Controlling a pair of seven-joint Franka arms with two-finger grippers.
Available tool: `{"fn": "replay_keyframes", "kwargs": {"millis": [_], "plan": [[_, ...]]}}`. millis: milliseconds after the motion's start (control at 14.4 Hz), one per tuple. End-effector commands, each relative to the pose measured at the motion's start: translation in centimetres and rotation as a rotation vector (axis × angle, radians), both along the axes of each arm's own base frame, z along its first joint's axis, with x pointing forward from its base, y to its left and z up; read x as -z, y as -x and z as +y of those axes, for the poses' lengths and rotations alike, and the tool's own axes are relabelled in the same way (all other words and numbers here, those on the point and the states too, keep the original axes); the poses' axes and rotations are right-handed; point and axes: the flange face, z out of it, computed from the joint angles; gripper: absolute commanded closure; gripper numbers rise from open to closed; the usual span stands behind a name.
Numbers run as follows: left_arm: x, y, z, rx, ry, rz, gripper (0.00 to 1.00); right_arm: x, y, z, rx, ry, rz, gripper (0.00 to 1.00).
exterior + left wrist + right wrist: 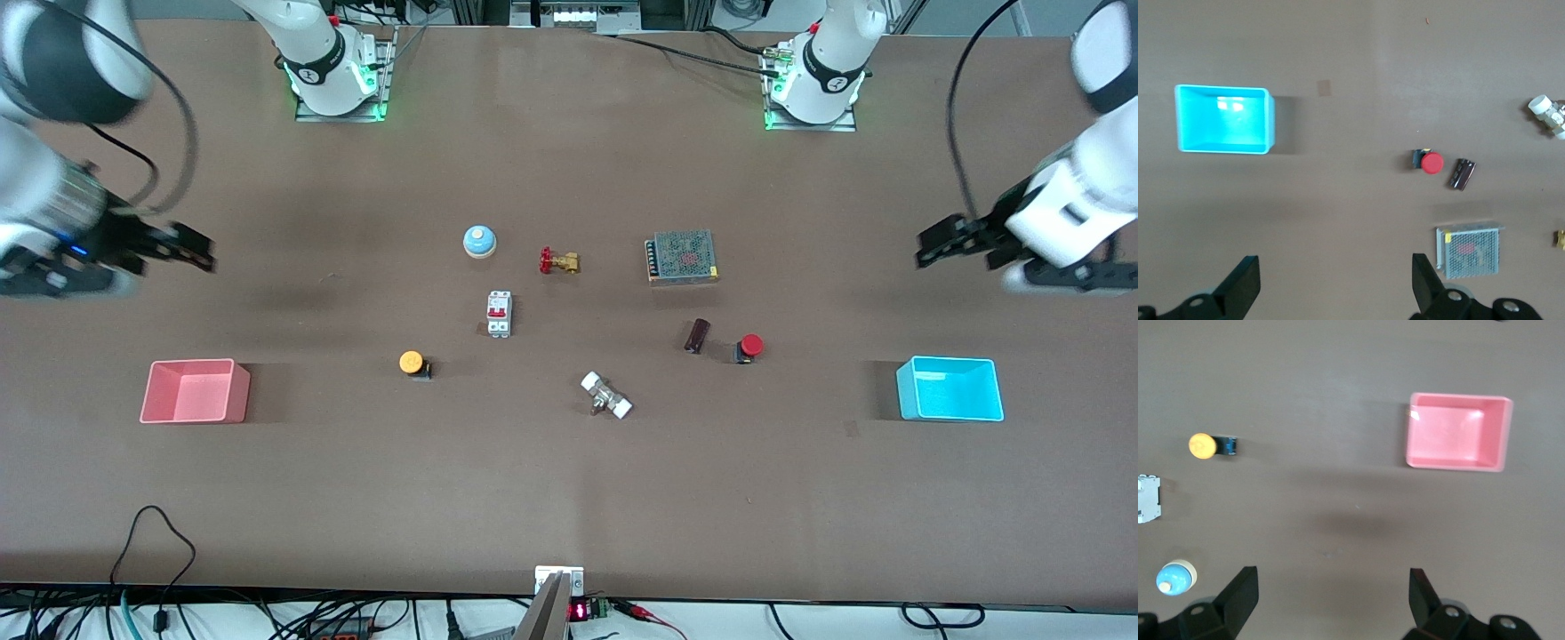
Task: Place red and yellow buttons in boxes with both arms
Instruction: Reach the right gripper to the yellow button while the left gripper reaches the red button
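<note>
Both claws spread, empty: left claw (929, 247) frame right, right claw (200, 252) frame left, staged for grabs. Red button (749, 347) sits nearer cyan box (949, 388), yellow button (413, 364) nearer pink box (195, 391).

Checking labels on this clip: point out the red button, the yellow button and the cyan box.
red button (752, 344), front view, on its round cap
yellow button (411, 361), front view, on its round cap
cyan box (991, 391), front view, on its side wall

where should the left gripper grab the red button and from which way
Probably from straight above, with the left gripper closing on the dark base of the red button. It lies on its side, so the blocky base offers flatter faces than the round cap. Watch the dark cylinder beside it.
</note>
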Motion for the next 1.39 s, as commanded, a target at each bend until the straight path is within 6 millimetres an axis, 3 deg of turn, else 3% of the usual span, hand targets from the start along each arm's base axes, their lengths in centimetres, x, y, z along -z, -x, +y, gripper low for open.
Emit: {"fn": "replay_keyframes", "kwargs": {"millis": [0,139,417,694,972,1181,1319], "plan": [[3.6,-2.0,-2.2,-0.032,0.041,0.015,0.0,3.7,-1.5,4.2,-0.02,-0.001,0.001,0.0],[6.1,-2.9,-3.8,-0.041,0.047,0.019,0.0,6.3,-2.0,7.6,-0.033,0.006,-0.001,0.0],[12.5,-3.7,-6.7,-0.068,0.053,0.01,0.0,9.1,-4.3,13.0,-0.025,0.001,0.0,0.0],[18.5,-4.1,-9.9,-0.082,0.052,0.026,0.0,13.9,-5.4,17.3,0.034,0.017,0.008,0.0],[24.0,-3.5,-13.6,-0.093,0.039,0.034,0.0,19.0,-5.6,20.8,0.024,0.009,-0.011,0.0],[27.4,-2.3,-13.8,-0.095,0.035,0.029,0.0,22.2,-5.3,22.4,0.042,-0.032,-0.003,0.0],[29.1,-1.5,-14.4,-0.083,0.027,0.049,0.0,23.1,-5.3,22.5,0.036,-0.028,0.0,0.0]]}}
